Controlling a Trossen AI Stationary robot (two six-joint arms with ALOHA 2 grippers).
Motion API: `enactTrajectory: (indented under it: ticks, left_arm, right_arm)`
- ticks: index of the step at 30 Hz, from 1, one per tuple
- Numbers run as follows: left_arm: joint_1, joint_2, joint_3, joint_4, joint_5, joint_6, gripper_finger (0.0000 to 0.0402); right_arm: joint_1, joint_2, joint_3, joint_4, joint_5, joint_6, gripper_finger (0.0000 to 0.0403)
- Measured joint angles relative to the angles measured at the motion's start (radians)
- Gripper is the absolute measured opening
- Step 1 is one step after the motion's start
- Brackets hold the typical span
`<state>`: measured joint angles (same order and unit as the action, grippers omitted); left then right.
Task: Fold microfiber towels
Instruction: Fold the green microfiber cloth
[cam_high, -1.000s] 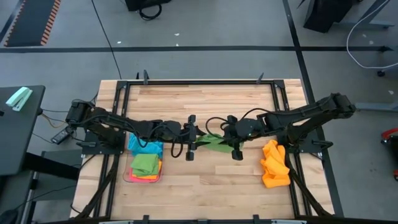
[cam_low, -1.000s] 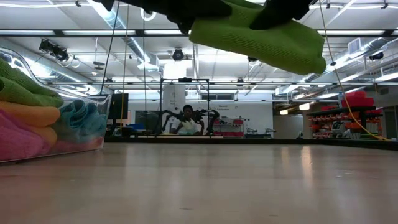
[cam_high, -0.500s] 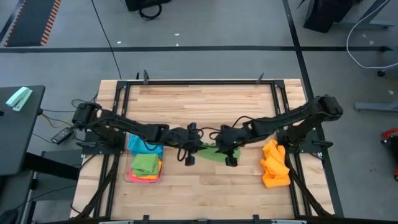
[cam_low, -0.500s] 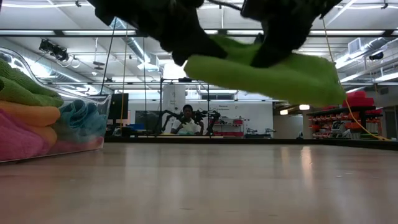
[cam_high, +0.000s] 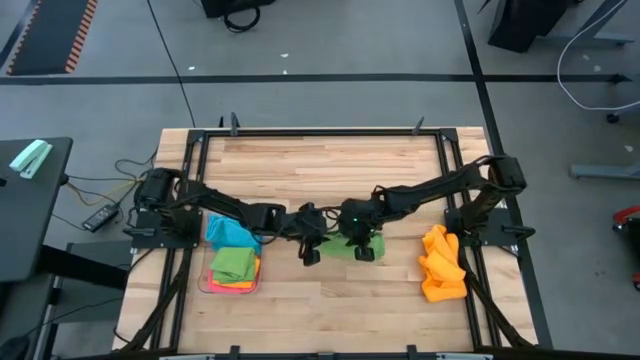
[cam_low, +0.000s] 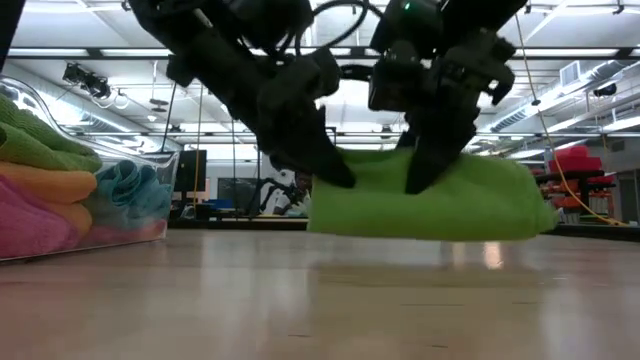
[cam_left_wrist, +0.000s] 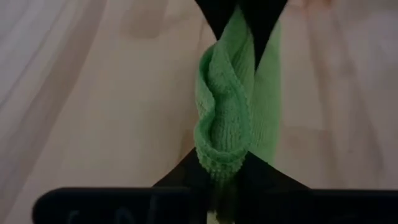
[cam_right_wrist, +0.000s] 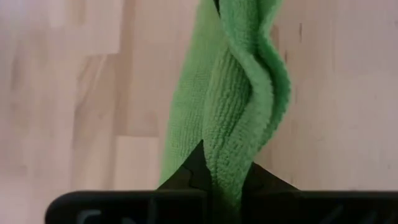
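Here, a green microfiber towel is shown held between both grippers low over the middle of the wooden table. Farthest to the outer side of the left arm, a clear plastic tray is seen holding finished cloths: a blue one nearer that arm's base, with green, orange and pink ones stacked just beside it. The left gripper is shown nearly closed, its fingers pinched on one end of the green towel; in the left wrist view a doubled ridge of cloth is seen running forward from between them. Just beside it, across the short span of towel, the right gripper is shown clamped on the other end, the cloth being nipped tight in the right wrist view. In the low view the towel is seen as a thick, already doubled bundle whose underside is at or barely above the tabletop; contact cannot be told. Well out beyond the right gripper, a loose orange heap of unfolded towels is seen waiting. The step in hand is judged to be the laying down of a fold. The next move would call for the bundle to be set flat, the right grip to be released first, and the fold to be kept from springing open.
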<state>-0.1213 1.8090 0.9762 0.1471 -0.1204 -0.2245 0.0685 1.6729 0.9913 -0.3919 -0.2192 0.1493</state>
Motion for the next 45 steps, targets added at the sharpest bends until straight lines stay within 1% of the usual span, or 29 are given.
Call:
enactTrajectory:
  ticks: [5,9,12,15,20,23,27,30,32,34,37,39,41,45]
  left_arm:
    - [0.029,0.021,0.000,-0.011,0.002,0.005,0.0024]
    - [0.047,0.027,0.000,-0.026,0.017,0.008,0.0022]
    - [0.054,0.039,-0.001,-0.047,0.018,0.008,0.0031]
    - [0.054,0.042,-0.002,-0.070,0.016,0.006,0.0030]
    - [0.054,0.044,-0.002,-0.098,0.016,-0.022,0.0023]
    - [0.059,0.044,-0.002,-0.104,0.017,-0.035,0.0034]
    - [0.073,0.044,-0.002,-0.121,0.020,-0.069,0.0043]
    - [0.086,0.044,-0.002,-0.162,0.019,-0.110,0.0033]
    - [0.088,0.044,-0.002,-0.176,0.019,-0.136,0.0025]
    - [0.088,0.044,-0.002,-0.180,0.008,-0.166,0.0020]
    - [0.086,0.044,-0.002,-0.178,-0.009,-0.236,0.0025]
    - [0.087,0.044,-0.002,-0.178,-0.010,-0.286,0.0035]
    - [0.087,0.044,-0.002,-0.180,-0.010,-0.319,0.0044]
    - [0.087,0.044,-0.002,-0.176,0.009,-0.320,0.0047]
  right_arm:
    - [-0.033,0.041,0.000,0.014,-0.002,-0.045,0.0024]
    - [-0.056,0.074,0.001,0.028,-0.002,-0.083,0.0037]
    - [-0.074,0.094,0.000,0.020,0.000,-0.110,0.0063]
    - [-0.098,0.099,-0.003,0.001,0.006,-0.128,0.0099]
    - [-0.149,0.059,-0.003,-0.040,0.025,-0.140,0.0158]
    - [-0.165,0.022,-0.003,-0.054,0.071,-0.150,0.0179]
    - [-0.158,-0.013,-0.003,-0.049,0.132,-0.171,0.0186]
    - [-0.132,-0.035,-0.034,0.043,0.187,-0.149,0.0182]
    - [-0.108,-0.054,-0.093,0.195,0.247,-0.109,0.0177]
    - [-0.078,-0.065,-0.162,0.343,0.352,-0.059,0.0172]
    - [-0.026,-0.067,-0.239,0.501,0.514,0.001,0.0165]
    - [0.017,-0.066,-0.266,0.545,0.612,0.037,0.0163]
    - [0.061,-0.066,-0.277,0.547,0.709,0.076,0.0161]
    - [0.149,-0.061,-0.277,0.548,0.895,0.129,0.0161]
